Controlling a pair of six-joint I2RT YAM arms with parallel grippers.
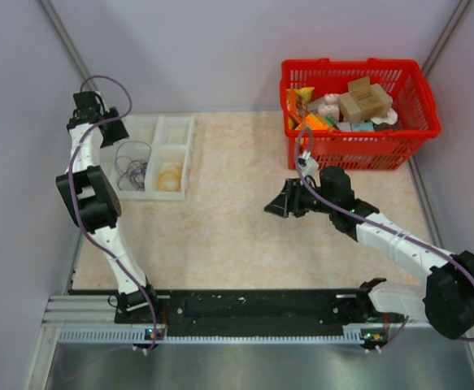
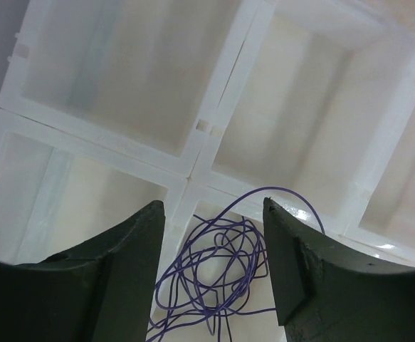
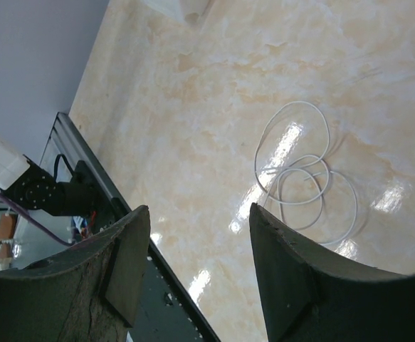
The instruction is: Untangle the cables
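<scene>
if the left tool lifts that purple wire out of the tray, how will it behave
Probably floppy: the purple wire lies in loose overlapping loops, so it should droop and trail. Likely very light, being so thin. Loops might snag the tray walls.

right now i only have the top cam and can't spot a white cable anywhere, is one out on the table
observer: Yes. The right wrist view shows a white cable lying in loose loops on the bare tabletop, just ahead of the open right claw.
operator: ok, is the left claw holding anything
observer: No. In the left wrist view the left claw is open and empty, over a purple cable coiled in one tray compartment.
</scene>
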